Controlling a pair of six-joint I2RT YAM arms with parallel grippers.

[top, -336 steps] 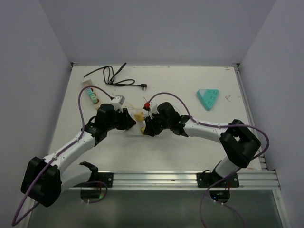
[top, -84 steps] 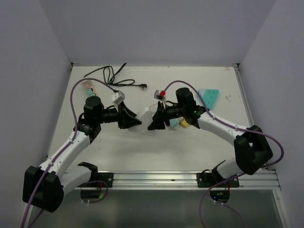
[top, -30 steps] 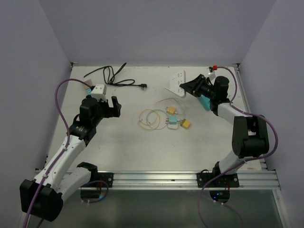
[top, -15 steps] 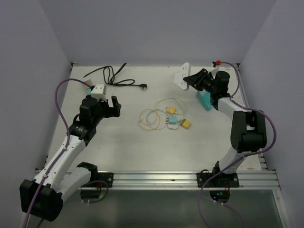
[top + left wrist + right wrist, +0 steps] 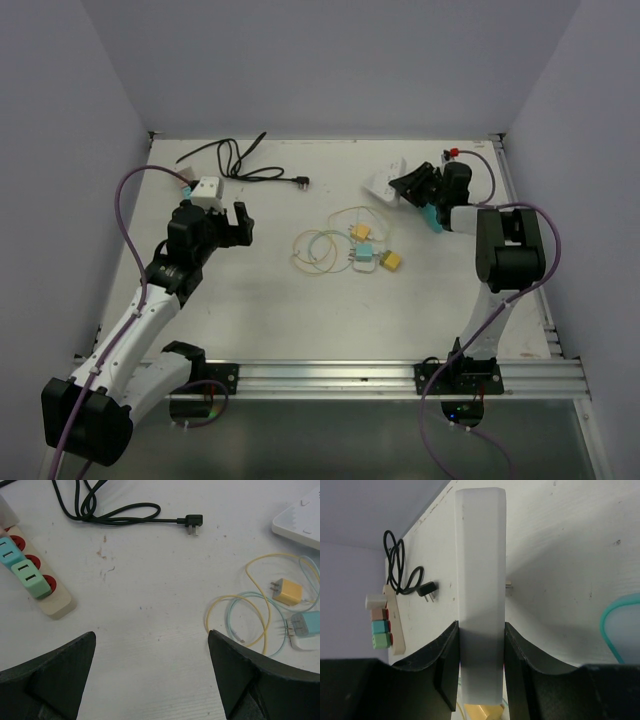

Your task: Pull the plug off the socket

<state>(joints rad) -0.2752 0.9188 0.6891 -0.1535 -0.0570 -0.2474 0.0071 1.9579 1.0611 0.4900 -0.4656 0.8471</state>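
White plastic – the socket block (image 5: 480,580) was pinched edge-on between the right fingers (image 5: 445,670), over the far right of the surface (image 5: 300,310). Charger plugs (image 5: 393,262) lay loose mid-surface, well apart from it, so unplugging looked done – next, set the block down gently. The left fingers (image 5: 55,675) hung spread wide, empty.

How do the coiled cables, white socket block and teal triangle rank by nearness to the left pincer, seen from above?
1. Coiled cables, mid-table.
2. White socket block, held by the right pincer.
3. Teal triangle, far right, beyond the block.
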